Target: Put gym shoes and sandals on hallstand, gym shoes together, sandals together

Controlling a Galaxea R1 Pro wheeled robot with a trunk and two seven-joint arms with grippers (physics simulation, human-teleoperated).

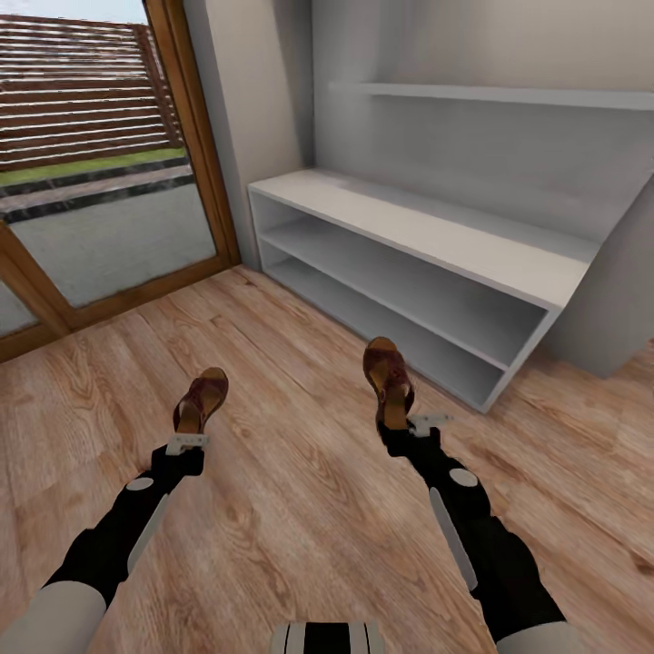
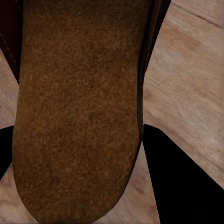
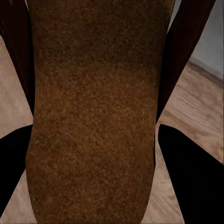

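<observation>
Each gripper holds one dark-brown sandal by its heel end, toe pointing away from me. My left gripper [image 1: 188, 442] is shut on the left sandal [image 1: 202, 398], whose tan footbed [image 2: 77, 102] lies between the black fingers [image 2: 182, 186]. My right gripper [image 1: 404, 427] is shut on the right sandal [image 1: 387, 371], and its footbed [image 3: 93, 112] sits between the fingers [image 3: 191, 177]. Both sandals hang over the corridor floor [image 1: 291, 472]. The light-grey hallstand [image 1: 427, 232], with two low open shelves, stands just beyond the right sandal. The gym shoes are out of view.
A wood-framed glass door [image 1: 195, 136] stands at the left, looking onto a yard. A wall shelf [image 1: 509, 94] runs above the hallstand's top. A grey side panel [image 1: 613, 300] closes the hallstand's right end.
</observation>
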